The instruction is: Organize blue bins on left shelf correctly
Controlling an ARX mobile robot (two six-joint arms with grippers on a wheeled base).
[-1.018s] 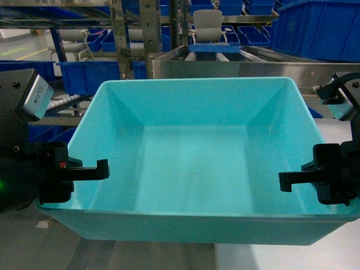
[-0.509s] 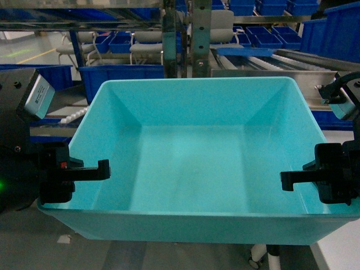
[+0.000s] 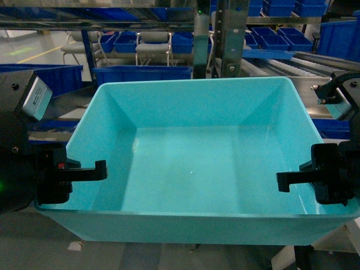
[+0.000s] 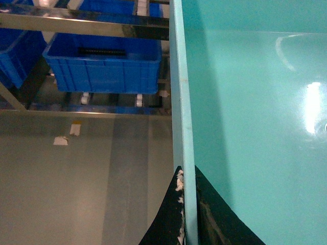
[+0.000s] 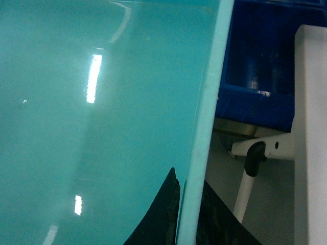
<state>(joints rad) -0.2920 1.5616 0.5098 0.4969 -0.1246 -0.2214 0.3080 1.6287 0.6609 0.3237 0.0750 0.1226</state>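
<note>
1. The light turquoise tub (image 3: pixel 191 163) is hanging in the air between the two tools, in front of the steel shelf (image 3: pixel 225 34).
2. The left tool (image 4: pixel 185 214) is pinching the tub's left rim.
3. The right tool (image 5: pixel 186 214) is pinching the right rim.
4. A dark blue crate (image 4: pixel 102 69) is sitting on the shelf.

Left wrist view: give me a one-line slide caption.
Left gripper fingers clamp the turquoise tub's rim, a blue crate on the steel rack beyond.
</note>
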